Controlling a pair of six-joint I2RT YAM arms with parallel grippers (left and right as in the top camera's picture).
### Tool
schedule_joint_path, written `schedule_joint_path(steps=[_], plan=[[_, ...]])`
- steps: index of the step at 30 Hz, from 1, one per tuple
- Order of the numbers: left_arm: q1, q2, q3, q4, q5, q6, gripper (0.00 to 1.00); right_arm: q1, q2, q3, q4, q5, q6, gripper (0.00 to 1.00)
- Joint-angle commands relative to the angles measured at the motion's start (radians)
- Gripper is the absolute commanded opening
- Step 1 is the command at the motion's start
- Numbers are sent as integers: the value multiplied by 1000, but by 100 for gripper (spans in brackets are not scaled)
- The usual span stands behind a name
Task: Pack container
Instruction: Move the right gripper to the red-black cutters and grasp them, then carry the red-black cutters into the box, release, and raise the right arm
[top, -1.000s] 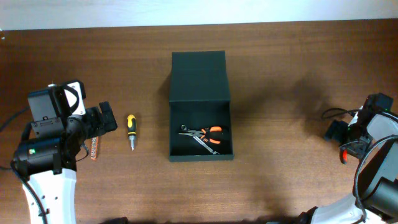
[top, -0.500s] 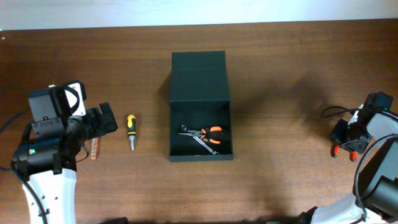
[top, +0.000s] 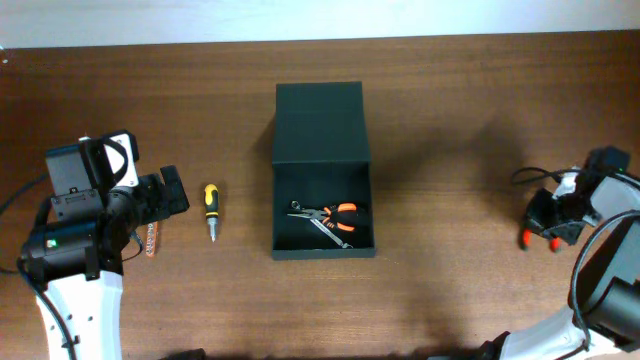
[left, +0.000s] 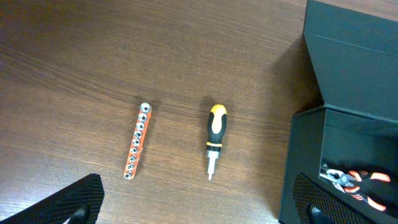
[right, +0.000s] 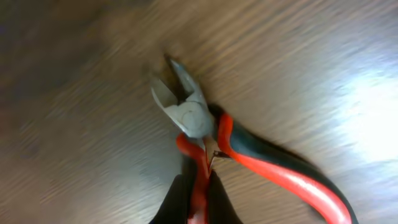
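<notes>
Dark green-black box (top: 322, 170) sits at centre frame in the overhead view, on a brown wood-grain worktop (top: 450, 100). Its flap lid (top: 320, 122) is thrown back toward the top of the frame and still attached along the box's upper edge, so the compartment is open. Inside, in the lower half of the compartment, lies a pair of pliers (top: 330, 218) with orange handles, jaws pointing left. Left of the box, apart from it, lies a stubby screwdriver (top: 211, 210) with a yellow-and-black handle, tip toward the bottom of the frame. Further left is an orange strip of driver bits (top: 152, 240), partly under the left arm in the overhead view but plainly visible in the left wrist view, roughly parallel to the screwdriver. The left hand (top: 170, 192) is at mid-left, above the strip. Its two fingers show at the bottom corners of the left wrist view, spread wide with nothing between them. The right hand (top: 545, 220) is at the far right edge, well apart from the box. In the right wrist view, which is blurred, its dark fingers (right: 180, 199) are clamped on one red handle of a pair of red-and-black cutters (right: 211, 137), steel jaws pointing to the upper left. Cannot tell whether the cutters touch the worktop.
</notes>
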Motion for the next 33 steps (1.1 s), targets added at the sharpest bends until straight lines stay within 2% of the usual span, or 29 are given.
schedule_joint_path(steps=[1, 7, 9, 10, 11, 13, 17, 21, 31, 32, 33], plan=[[6, -11, 17, 3, 0, 16, 99, 105, -16, 163, -107, -86, -79, 4], [6, -11, 17, 2, -45, 16, 99, 422, -37, 592, -390, -82, -259, 4], [6, -11, 17, 0, -44, 16, 99, 558, -37, 716, -456, -77, -342, 4], [6, -11, 17, -1, -45, 16, 99, 693, -37, 798, -489, -74, -422, 4], [6, -11, 17, -1, -45, 16, 99, 743, -37, 818, -494, -73, -451, 4], [6, -11, 17, -4, -45, 16, 99, 931, -36, 838, -487, -8, -539, 4], [6, -11, 17, -4, -44, 16, 99, 1166, 26, 832, -480, 81, -580, 4], [6, -11, 17, -5, -44, 16, 99, 1253, 135, 832, -478, 91, -567, 4], [6, -11, 17, -24, -44, 16, 99, 1224, 392, 832, -462, 37, -541, 4], [6, -11, 17, -24, -44, 16, 99, 1220, 398, 832, -462, 29, -541, 7], [6, -11, 17, -24, -45, 16, 99, 1216, 404, 832, -463, 25, -541, 21]])
